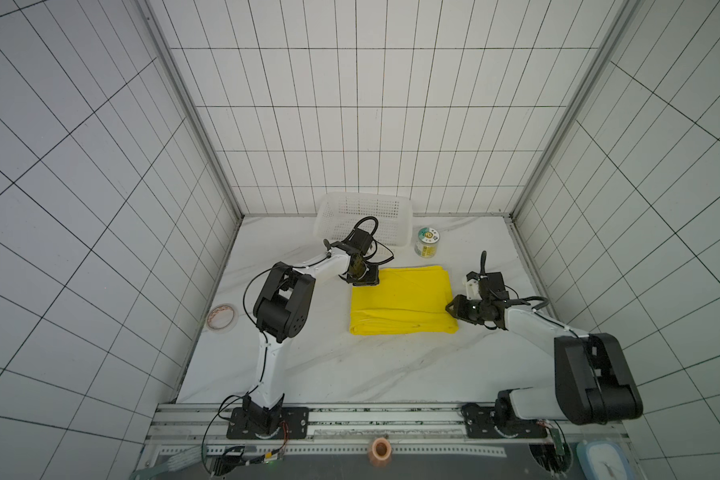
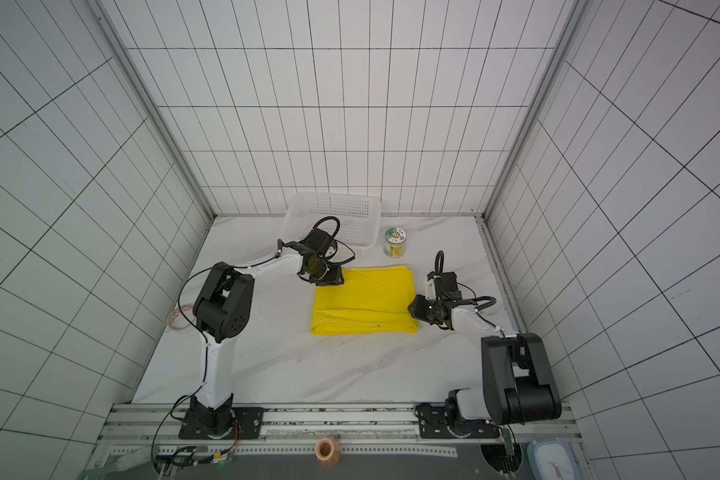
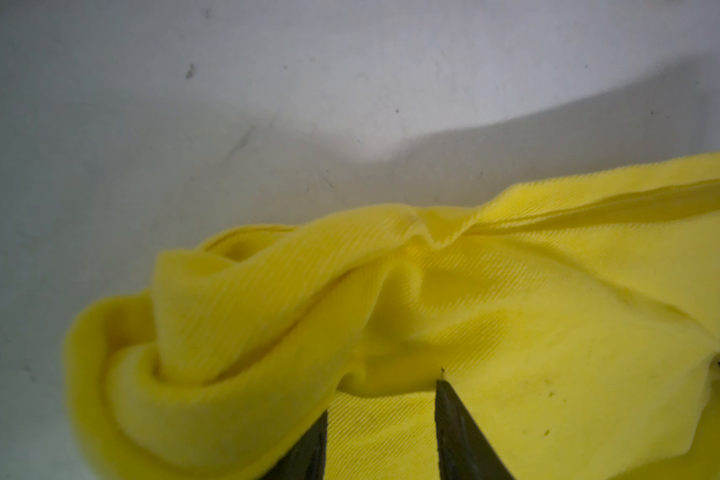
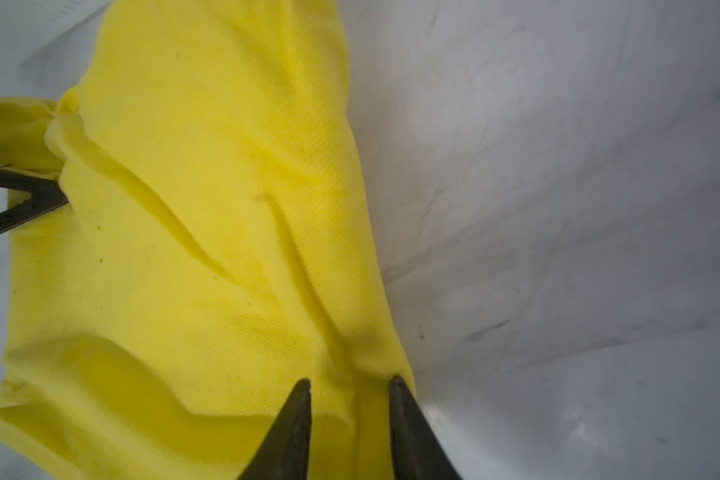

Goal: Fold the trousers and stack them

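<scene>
L claw (image 3: 383, 392) and R claw (image 4: 351, 379) both part-closed, each over trousers (image 1: 400, 303) (folded, mid desk (image 1: 329, 365)): L at side nearest far-left corner, R toward right edge.

Top views: set high above the near edge of the table (image 1: 316, 374), tilted down toward the back wall (image 1: 371, 124); nearly the same whole scene is taken in by both. Wrist views: each held very close over one corner of the trousers (image 3: 516, 316), which are shared by all four.
</scene>
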Robot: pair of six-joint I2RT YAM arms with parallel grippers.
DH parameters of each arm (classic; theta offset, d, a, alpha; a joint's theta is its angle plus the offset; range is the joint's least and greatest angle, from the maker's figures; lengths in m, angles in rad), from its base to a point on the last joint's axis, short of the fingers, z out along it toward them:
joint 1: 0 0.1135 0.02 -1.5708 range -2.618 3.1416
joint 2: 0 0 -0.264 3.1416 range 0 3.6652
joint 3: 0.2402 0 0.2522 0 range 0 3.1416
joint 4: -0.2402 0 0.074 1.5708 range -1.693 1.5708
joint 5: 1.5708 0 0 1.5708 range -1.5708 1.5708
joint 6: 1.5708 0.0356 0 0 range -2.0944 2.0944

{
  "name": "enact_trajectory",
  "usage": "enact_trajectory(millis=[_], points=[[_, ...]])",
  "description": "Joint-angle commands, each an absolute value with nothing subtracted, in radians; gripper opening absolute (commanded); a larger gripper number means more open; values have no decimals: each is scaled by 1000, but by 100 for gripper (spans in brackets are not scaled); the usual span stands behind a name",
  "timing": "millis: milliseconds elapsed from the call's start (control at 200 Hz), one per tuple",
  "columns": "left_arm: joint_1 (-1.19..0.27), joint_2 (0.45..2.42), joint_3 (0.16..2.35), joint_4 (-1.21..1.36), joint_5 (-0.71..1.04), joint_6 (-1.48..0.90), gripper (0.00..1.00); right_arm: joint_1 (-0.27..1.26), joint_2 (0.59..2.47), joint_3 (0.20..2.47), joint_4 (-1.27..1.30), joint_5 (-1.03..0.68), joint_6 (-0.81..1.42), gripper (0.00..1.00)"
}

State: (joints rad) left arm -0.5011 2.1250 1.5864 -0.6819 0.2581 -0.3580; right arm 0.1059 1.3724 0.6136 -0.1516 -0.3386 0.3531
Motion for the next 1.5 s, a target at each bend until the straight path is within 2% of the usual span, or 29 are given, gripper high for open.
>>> enact_trajectory(millis=[0,275,490,610,685,710,730,945,1080,1115,1301,1426,1496], points=[[-464,2076,1577,-738,207,-306,45,114,1302,660,-196,-381,338,39],[-452,1821,1465,-763,233,-221,51,92,1170,732,-203,-371,243,67],[-358,1577,1243,-670,215,-109,62,39,1154,748,-160,-322,164,81],[-244,1465,1125,-608,181,-34,72,-8,1144,718,-91,-310,153,88],[-158,1414,1050,-509,317,-41,73,-21,1145,696,-50,-336,149,88],[-144,1405,1024,-472,351,-53,83,-23,1147,690,-42,-340,147,88],[-142,1401,1010,-452,352,-64,85,-22,1149,685,-38,-341,146,89],[-184,1473,1000,-499,350,-86,85,-23,1148,670,-36,-363,146,89],[-249,1517,966,-445,336,-146,83,-21,1139,673,-40,-378,140,90],[-265,1539,967,-431,338,-173,83,-21,1137,673,-42,-379,140,95],[-396,1657,1000,-362,322,-255,81,-20,1133,679,-45,-384,138,95],[-459,1751,1040,-382,270,-272,72,-20,1134,683,-52,-378,132,95],[-463,1785,1045,-382,263,-288,58,-19,1132,685,-62,-374,126,95]])
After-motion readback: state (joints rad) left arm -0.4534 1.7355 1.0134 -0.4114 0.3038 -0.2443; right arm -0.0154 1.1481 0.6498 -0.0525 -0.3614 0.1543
